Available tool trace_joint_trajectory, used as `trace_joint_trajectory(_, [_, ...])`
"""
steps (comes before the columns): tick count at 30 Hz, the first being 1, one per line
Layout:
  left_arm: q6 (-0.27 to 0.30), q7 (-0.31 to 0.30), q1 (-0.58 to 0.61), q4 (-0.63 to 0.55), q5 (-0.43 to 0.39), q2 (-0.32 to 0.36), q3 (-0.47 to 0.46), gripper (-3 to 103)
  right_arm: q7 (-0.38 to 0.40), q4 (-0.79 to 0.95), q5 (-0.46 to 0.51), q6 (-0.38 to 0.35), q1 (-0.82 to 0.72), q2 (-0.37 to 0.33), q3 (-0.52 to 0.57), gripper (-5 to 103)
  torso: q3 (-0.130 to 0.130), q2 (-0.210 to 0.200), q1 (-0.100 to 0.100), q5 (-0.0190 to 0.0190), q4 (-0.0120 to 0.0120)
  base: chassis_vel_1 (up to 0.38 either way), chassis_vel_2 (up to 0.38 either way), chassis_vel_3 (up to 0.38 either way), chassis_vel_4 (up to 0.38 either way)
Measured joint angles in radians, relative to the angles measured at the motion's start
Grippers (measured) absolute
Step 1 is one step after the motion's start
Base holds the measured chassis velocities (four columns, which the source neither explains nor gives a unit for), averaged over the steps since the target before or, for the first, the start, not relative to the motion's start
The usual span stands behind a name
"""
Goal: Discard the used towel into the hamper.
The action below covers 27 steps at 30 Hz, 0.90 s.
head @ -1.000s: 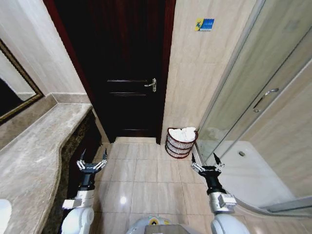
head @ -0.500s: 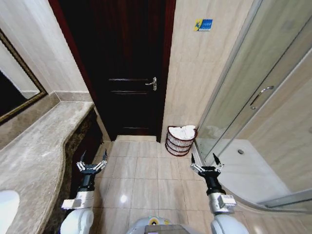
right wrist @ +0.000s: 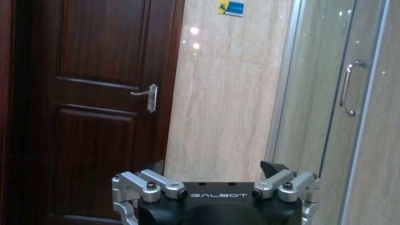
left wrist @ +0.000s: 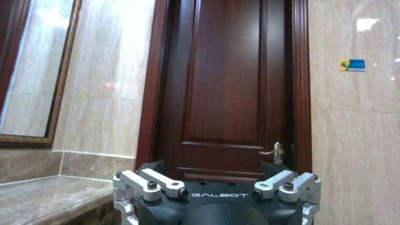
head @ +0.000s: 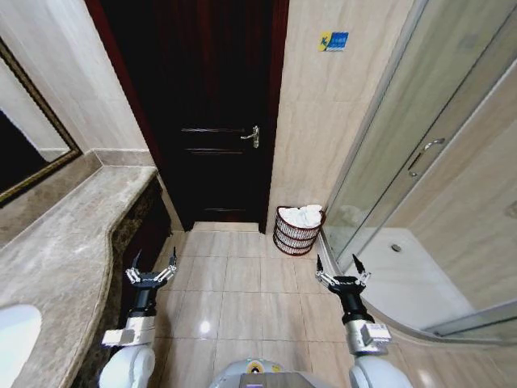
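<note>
The hamper (head: 297, 235), a small round reddish-brown openwork basket, stands on the floor against the wall between the door and the shower. A white towel (head: 301, 215) lies bunched in its top. My left gripper (head: 151, 269) is held high over the floor tiles beside the counter, open and holding nothing. My right gripper (head: 339, 271) is held at the same height near the shower edge, also open and holding nothing. The hamper is well ahead of both, a little nearer the right one.
A dark wooden door (head: 218, 145) is straight ahead, shut. A marble counter (head: 65, 242) with a white basin (head: 16, 335) runs along the left under a mirror (head: 24, 153). The glass shower enclosure (head: 404, 178) and its tray (head: 412, 279) are on the right. Tiled floor (head: 242, 283) lies between.
The whole picture has shifted: the basin shows more at the lower left and the hamper looks a little farther off, so the camera moved. Both arms hold the same pose.
</note>
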Motion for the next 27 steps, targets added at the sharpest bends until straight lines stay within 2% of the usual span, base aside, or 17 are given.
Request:
trace_joint_trajectory(3, [0.018, -0.018, 0.006, -0.011, -0.004, 0.005, 0.005, 100, -0.001, -0.004, 0.005, 0.014, 0.003, 0.002, 0.002, 100, 0.0, 0.0, 0.0, 0.0, 0.0002, 0.01, -0.012, -0.015, 0.02])
trace_joint_trajectory(6, [0.117, -0.067, 0.035, -0.065, -0.005, 0.027, 0.022, 100, -0.012, 0.015, 0.025, 0.01, 0.012, 0.001, 0.016, 100, 0.0, 0.0, 0.0, 0.0001, 0.0002, 0.0, 0.0, 0.0, 0.0])
trace_joint_trajectory(7, [0.117, -0.067, 0.035, -0.065, -0.005, 0.027, 0.022, 100, -0.012, 0.015, 0.025, 0.01, 0.012, 0.001, 0.016, 100, 0.0, 0.0, 0.0, 0.0001, 0.0002, 0.0, 0.0, 0.0, 0.0])
trace_joint_trajectory(8, [0.151, -0.082, 0.039, -0.084, -0.002, 0.035, 0.025, 100, -0.018, 0.024, 0.032, 0.001, 0.022, -0.002, 0.024, 100, 0.0, 0.0, 0.0, 0.0, 0.0001, 0.0, 0.0, 0.0, 0.0])
trace_joint_trajectory(10, [0.226, -0.112, 0.048, -0.131, 0.004, 0.057, 0.025, 100, -0.034, 0.045, 0.056, -0.034, 0.052, -0.01, 0.053, 100, 0.0, 0.0, 0.0, 0.0001, 0.0, 0.0, 0.0, 0.0, 0.0])
trace_joint_trajectory(11, [0.226, -0.112, 0.048, -0.131, 0.004, 0.057, 0.025, 100, -0.034, 0.045, 0.056, -0.034, 0.052, -0.01, 0.053, 100, 0.0, 0.0, 0.0, 0.0001, 0.0, 0.0, 0.0, 0.0, 0.0])
trace_joint_trajectory(13, [0.305, -0.137, 0.06, -0.187, -0.003, 0.084, 0.023, 100, -0.06, 0.069, 0.108, -0.101, 0.092, -0.029, 0.091, 100, 0.0, 0.0, 0.0, 0.0001, 0.0001, 0.0, 0.0, 0.0, 0.0])
trace_joint_trajectory(15, [0.332, -0.14, 0.064, -0.221, -0.015, 0.1, 0.02, 100, -0.078, 0.093, 0.154, -0.16, 0.111, -0.049, 0.116, 100, 0.0, 0.0, 0.0, 0.0004, 0.0003, 0.0, 0.0, 0.0, 0.0])
trace_joint_trajectory(16, [0.332, -0.14, 0.064, -0.221, -0.015, 0.1, 0.02, 100, -0.078, 0.093, 0.154, -0.16, 0.111, -0.049, 0.116, 100, 0.0, 0.0, 0.0, 0.0004, 0.0003, 0.0, 0.0, 0.0, 0.0])
trace_joint_trajectory(19, [0.388, -0.15, 0.062, -0.265, -0.032, 0.103, 0.022, 100, -0.123, 0.129, 0.204, -0.219, 0.111, -0.068, 0.142, 100, 0.0, 0.0, 0.0, 0.0002, 0.0, 0.0, 0.0, 0.0, 0.0])
trace_joint_trajectory(22, [0.415, -0.159, 0.064, -0.282, -0.026, 0.097, 0.025, 100, -0.122, 0.142, 0.217, -0.243, 0.108, -0.07, 0.133, 100, 0.0, 0.0, 0.0, 0.0002, 0.0001, 0.0, 0.0, 0.0, 0.0])
trace_joint_trajectory(27, [0.4, -0.164, 0.062, -0.274, 0.026, 0.085, 0.023, 100, -0.121, 0.147, 0.213, -0.252, 0.096, -0.06, 0.125, 100, 0.0, 0.0, 0.0, 0.0001, 0.0001, 0.0, 0.0, 0.0, 0.0])
